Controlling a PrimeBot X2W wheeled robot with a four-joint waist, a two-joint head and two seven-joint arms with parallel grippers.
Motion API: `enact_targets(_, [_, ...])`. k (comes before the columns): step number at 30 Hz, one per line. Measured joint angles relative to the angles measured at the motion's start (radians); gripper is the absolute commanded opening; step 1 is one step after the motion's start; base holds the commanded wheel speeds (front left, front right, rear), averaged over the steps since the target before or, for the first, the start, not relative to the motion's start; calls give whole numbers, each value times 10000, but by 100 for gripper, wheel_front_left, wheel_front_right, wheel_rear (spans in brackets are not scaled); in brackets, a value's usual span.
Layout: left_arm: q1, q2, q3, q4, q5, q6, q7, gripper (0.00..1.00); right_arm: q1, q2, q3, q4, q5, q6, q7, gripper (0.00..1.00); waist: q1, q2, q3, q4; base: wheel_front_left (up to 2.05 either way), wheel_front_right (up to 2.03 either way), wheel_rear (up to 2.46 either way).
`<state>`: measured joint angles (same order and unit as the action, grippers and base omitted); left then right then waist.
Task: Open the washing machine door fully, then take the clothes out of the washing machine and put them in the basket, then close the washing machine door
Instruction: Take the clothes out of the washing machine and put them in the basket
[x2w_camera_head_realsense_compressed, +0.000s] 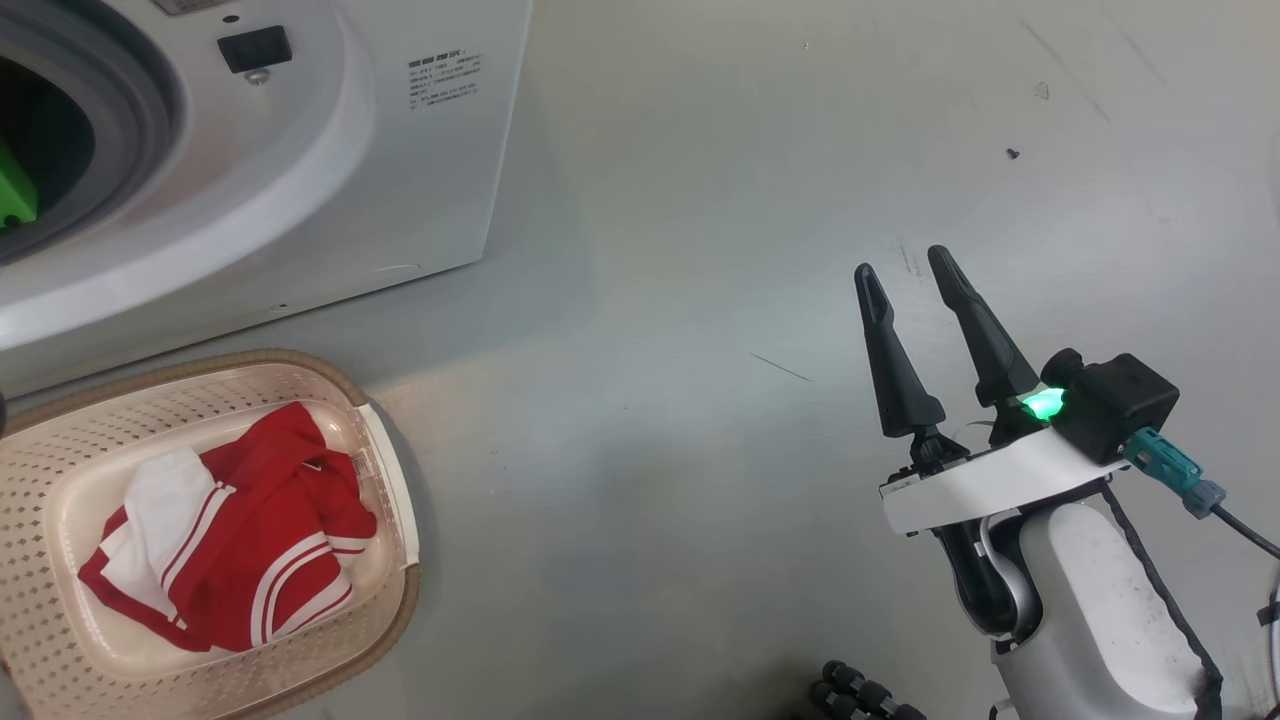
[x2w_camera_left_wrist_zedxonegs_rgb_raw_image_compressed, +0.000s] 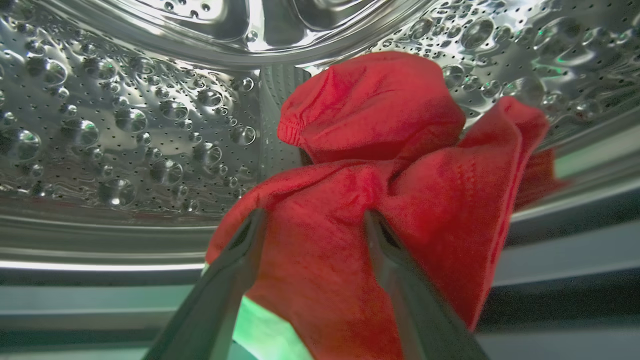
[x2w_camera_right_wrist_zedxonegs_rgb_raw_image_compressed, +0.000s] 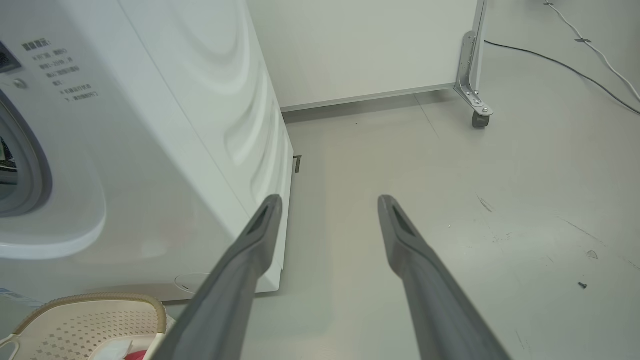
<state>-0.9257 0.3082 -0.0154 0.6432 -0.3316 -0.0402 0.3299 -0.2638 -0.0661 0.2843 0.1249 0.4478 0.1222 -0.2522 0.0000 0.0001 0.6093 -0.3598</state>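
**Left gripper inside the washing machine, jaws spread around a red garment**

The left gripper (x2w_camera_left_wrist_zedxonegs_rgb_raw_image_compressed: 315, 216) is inside the steel drum (x2w_camera_left_wrist_zedxonegs_rgb_raw_image_compressed: 125, 125) of the washing machine (x2w_camera_head_realsense_compressed: 430, 180). Its two fingers stand wide apart. A crumpled red garment (x2w_camera_left_wrist_zedxonegs_rgb_raw_image_compressed: 380, 140) lies against the drum wall between and beyond them. The jaws are not closed on it, and I cannot tell whether the fingertips touch the cloth.

The basket (x2w_camera_head_realsense_compressed: 60, 440) sits on the floor (x2w_camera_head_realsense_compressed: 680, 300) at the foot of the washing machine's front, just below the round port. It holds red clothes (x2w_camera_head_realsense_compressed: 250, 540) with white stripes and a white part.

The right gripper (x2w_camera_head_realsense_compressed: 902, 262) hovers over bare floor well to the right of the washing machine, past its front corner, with its jaws open and empty. Beyond the washing machine's side panel, a white board on a wheeled metal leg (x2w_camera_right_wrist_zedxonegs_rgb_raw_image_compressed: 472, 75) stands nearby.
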Motion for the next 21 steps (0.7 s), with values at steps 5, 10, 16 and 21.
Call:
enact_targets(5, [-266, -17, -205, 245, 90, -105, -75, 100, -37, 13, -33, 2, 0, -2, 0, 100, 0, 0, 61, -51, 0, 0, 0])
enact_targets(10, [-382, -46, -330, 495, 127, -249, -274, 0, -174, 33, -52, 2, 0, 0, 0, 100, 0, 0, 86, -79, 0, 0, 0])
enact_targets(16, [-438, -58, -464, 800, 167, -322, -558, 0, -174, 36, -100, 27, 0, -2, 0, 100, 0, 0, 59, -72, 0, 0, 0])
enact_targets(21, [-497, -67, -489, 1014, 167, -366, -756, 0, -177, 38, -105, 73, -2, 0, 0, 100, 0, 0, 9, -43, 0, 0, 0])
